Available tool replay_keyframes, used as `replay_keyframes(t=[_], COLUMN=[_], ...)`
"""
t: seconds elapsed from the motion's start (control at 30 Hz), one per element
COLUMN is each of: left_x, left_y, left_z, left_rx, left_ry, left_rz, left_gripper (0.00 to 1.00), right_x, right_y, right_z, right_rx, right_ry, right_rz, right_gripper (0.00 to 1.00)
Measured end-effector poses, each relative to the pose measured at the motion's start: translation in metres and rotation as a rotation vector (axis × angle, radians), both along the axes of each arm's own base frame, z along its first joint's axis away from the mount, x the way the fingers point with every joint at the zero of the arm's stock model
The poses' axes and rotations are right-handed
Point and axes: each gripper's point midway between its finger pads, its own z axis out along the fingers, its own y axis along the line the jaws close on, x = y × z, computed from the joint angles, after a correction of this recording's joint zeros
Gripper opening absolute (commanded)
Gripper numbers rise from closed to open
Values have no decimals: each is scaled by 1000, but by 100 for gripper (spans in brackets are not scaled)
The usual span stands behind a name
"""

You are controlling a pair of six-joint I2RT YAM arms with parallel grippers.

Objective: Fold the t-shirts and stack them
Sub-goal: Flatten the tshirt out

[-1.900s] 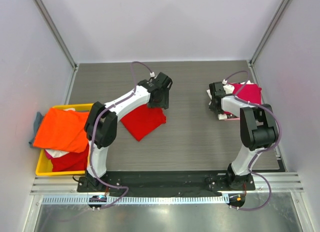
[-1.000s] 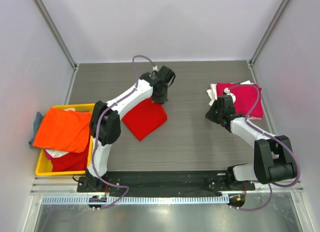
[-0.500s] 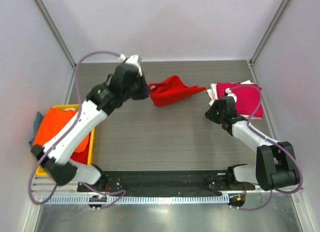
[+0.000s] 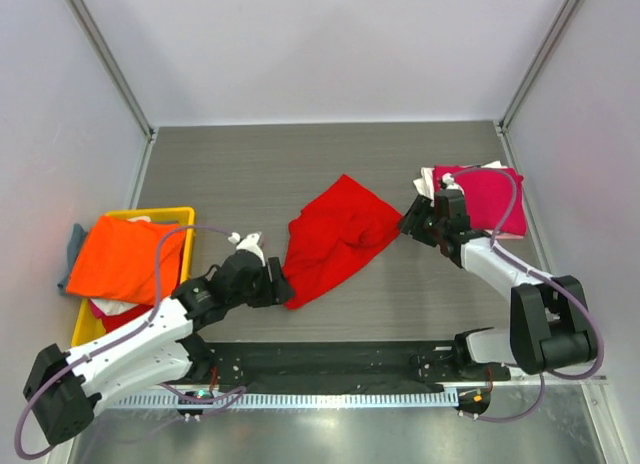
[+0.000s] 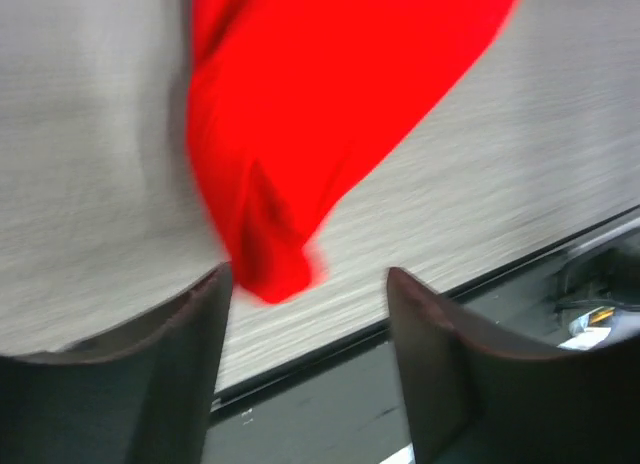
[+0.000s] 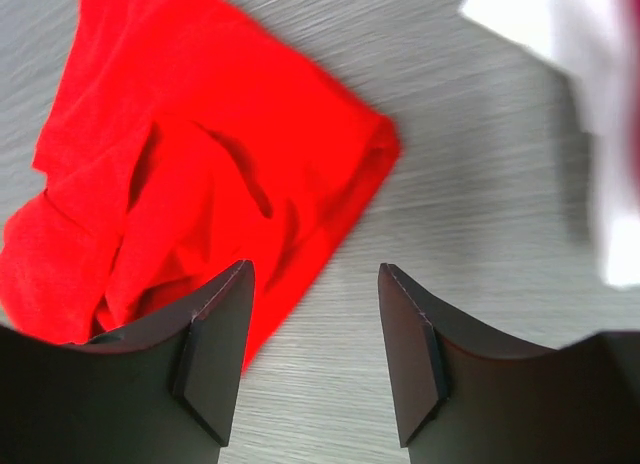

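Note:
A bright red t-shirt (image 4: 340, 239) lies crumpled and half spread in the middle of the table. My left gripper (image 4: 283, 289) sits low at its near-left corner, open; in the left wrist view that red corner (image 5: 270, 264) lies beside the left finger, not pinched, with the gripper (image 5: 308, 276) empty. My right gripper (image 4: 408, 222) is at the shirt's right corner, open too; the right wrist view shows the red shirt (image 6: 200, 174) ahead and left of the gripper (image 6: 315, 269). A folded magenta t-shirt (image 4: 490, 199) rests on a white one (image 4: 425, 184) at the right.
A yellow crate (image 4: 82, 334) at the left edge holds an orange t-shirt (image 4: 125, 256) over red (image 4: 135, 322) and white cloth. Grey cloth (image 4: 72, 242) hangs outside it. The black base rail (image 4: 330, 359) runs along the near edge. Walls close in on three sides.
The left arm swung from the far side to the near edge and let the red t-shirt go; it now lies on the table. Both grippers opened.

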Motion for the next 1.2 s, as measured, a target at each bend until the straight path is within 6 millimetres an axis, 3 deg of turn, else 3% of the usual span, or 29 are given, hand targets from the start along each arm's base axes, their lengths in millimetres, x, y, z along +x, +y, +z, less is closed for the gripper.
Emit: replay_keyframes(t=[0.03, 0.13, 0.3, 0.43, 0.47, 0.73, 0.83, 0.97, 1.07, 1.2], left_x=[5, 22, 54, 78, 85, 132, 133, 133, 139, 145], left_y=[-2, -6, -21, -37, -41, -74, -73, -74, -84, -100], left_z=[12, 45, 75, 83, 72, 45, 29, 20, 20, 23], left_rx=[-18, -28, 61, 133, 181, 354, 398, 434, 462, 500], left_ry=[-33, -115, -174, -193, -173, -146, -121, -117, -136, -176], left_rz=[3, 26, 13, -16, -29, -95, -115, -147, -179, -225], left_gripper=[74, 74, 74, 75, 75, 70, 70, 68, 66, 62], right_x=[1, 2, -1, 0, 1, 4, 6, 8, 9, 4], right_y=[6, 30, 67, 76, 77, 92, 101, 107, 109, 107], right_z=[0, -1, 6, 3, 0, -21, -24, -25, -22, -21], right_rx=[2, -9, -16, -8, -6, 58, 100, 134, 146, 145], right_ry=[4, 16, 3, 20, 30, 99, 109, 110, 101, 88], right_rz=[19, 98, 207, 228, 228, 238, 250, 263, 263, 263], right_gripper=[59, 58, 60, 66, 66, 63, 54, 15, 3, 1])
